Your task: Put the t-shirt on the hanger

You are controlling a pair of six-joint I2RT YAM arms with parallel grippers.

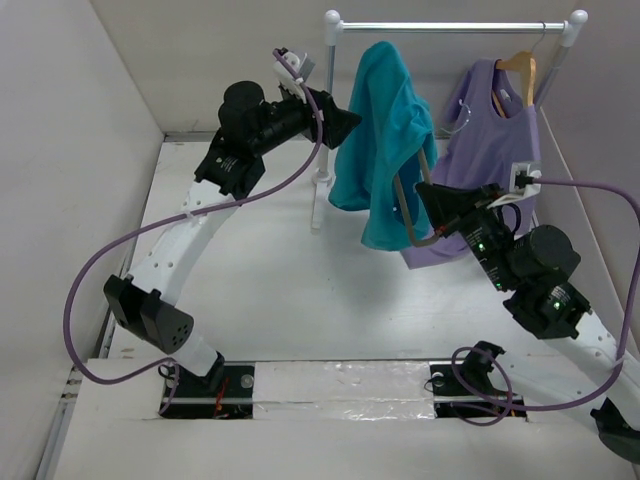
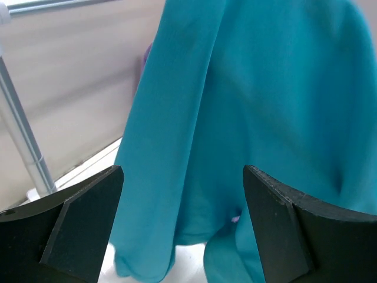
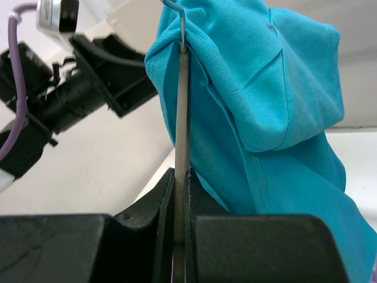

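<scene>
The teal t-shirt (image 1: 385, 130) hangs draped over the thin grey hanger (image 1: 402, 215), held up in front of the rail. My right gripper (image 1: 428, 192) is shut on the hanger's bar (image 3: 183, 106), which rises between the jaws into the cloth (image 3: 265, 88); the hook's base shows at the top. My left gripper (image 1: 348, 122) is just left of the shirt, jaws wide apart. In the left wrist view the t-shirt (image 2: 247, 106) fills the space ahead of the gripper (image 2: 182, 218), with nothing between the fingers (image 2: 82, 224).
A white clothes rail (image 1: 450, 27) on a post (image 1: 322, 190) stands at the back. A lilac sleeveless top (image 1: 490, 150) hangs from it on a wooden hanger (image 1: 518, 70), right behind my right arm. Walls close in at left and back.
</scene>
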